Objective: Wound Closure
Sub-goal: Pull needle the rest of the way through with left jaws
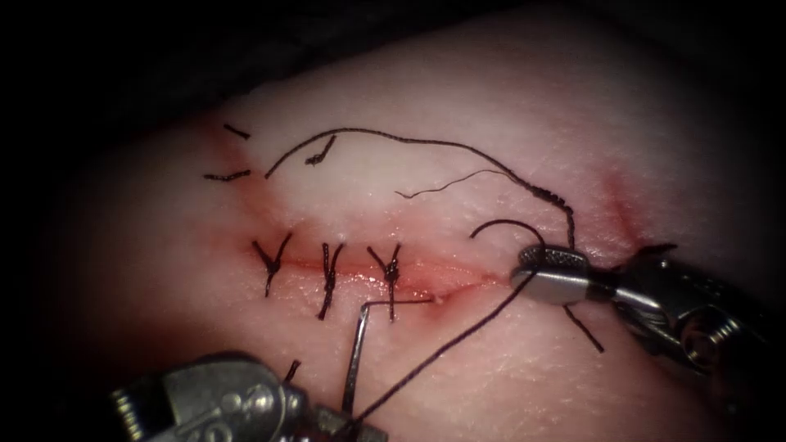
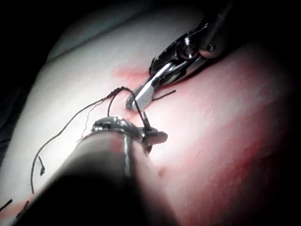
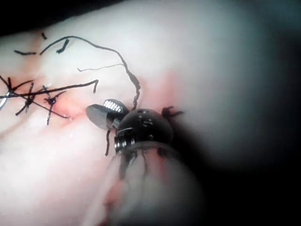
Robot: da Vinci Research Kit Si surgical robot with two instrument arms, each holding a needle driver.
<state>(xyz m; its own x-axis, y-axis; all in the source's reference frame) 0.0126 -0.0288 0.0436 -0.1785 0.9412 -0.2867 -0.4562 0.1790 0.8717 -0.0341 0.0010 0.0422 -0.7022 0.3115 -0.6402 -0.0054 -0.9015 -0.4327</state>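
Observation:
The cut (image 1: 458, 282) runs across the tissue (image 1: 458, 106) and carries three tied stitches (image 1: 330, 274). My left tool (image 1: 348, 419) (image 2: 157, 137) comes in from the bottom edge, its jaws shut on the needle (image 1: 360, 344) well away from the tail. A thin dark line meets the near lip of the cut, just right of the third stitch; I cannot tell whether the needle's tip has entered. A stretch of thread (image 1: 458, 336) runs from my left jaws up to my right tool (image 1: 532, 270) (image 3: 103, 110). That tool stands at the cut's right end with jaws apart, holding nothing.
A long loose thread (image 1: 409, 141) with a knotted stretch (image 1: 547, 195) arcs over the far tissue. Short cut ends (image 1: 237, 131) lie at the upper left. Red fluid (image 1: 426, 274) pools along the cut, and a red streak (image 1: 618, 205) marks the right.

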